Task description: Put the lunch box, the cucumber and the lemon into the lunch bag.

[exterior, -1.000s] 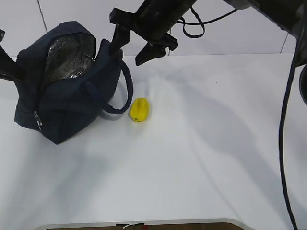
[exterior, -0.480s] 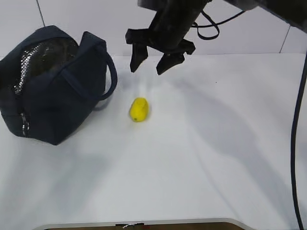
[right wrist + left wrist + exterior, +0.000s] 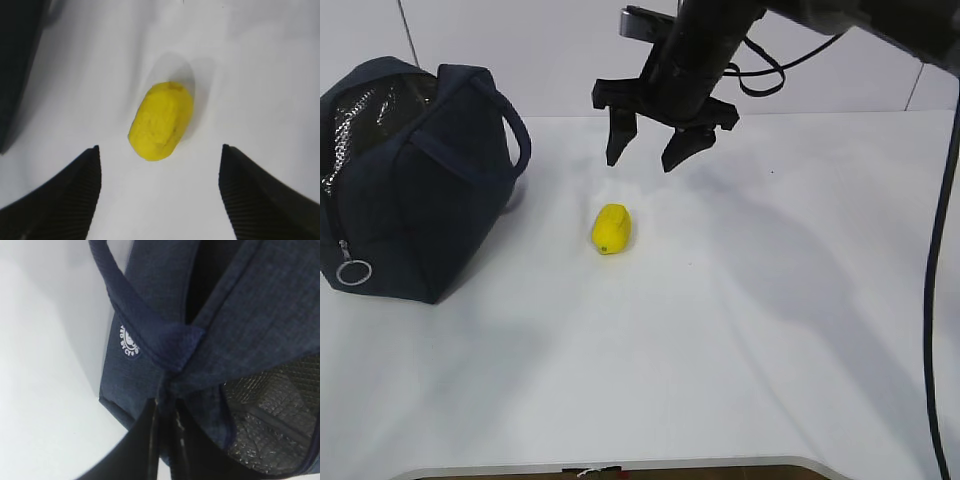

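Observation:
The dark navy lunch bag (image 3: 420, 190) stands at the table's left with its top unzipped, and a strip of silver lining (image 3: 358, 112) shows. My left gripper (image 3: 167, 405) is shut on the lunch bag (image 3: 250, 300), pinching fabric just below a handle's base, beside the foil lining (image 3: 270, 410). The yellow lemon (image 3: 611, 229) lies on the table right of the bag. My right gripper (image 3: 642, 160) hangs open above and behind it. In the right wrist view the lemon (image 3: 161, 120) lies just ahead of the wide-open right gripper (image 3: 160, 149). The lunch box and the cucumber are out of view.
The white table (image 3: 770, 300) stretches right of and in front of the lemon. A metal zipper ring (image 3: 353, 272) hangs at the bag's lower left end. A loop handle (image 3: 515, 140) sticks out toward the lemon. A pale wall stands behind the table.
The lunch bag has shifted left and turned, so less of its lining shows and the zipper ring now hangs in view. My right gripper has moved right and down from the bag to above the lemon.

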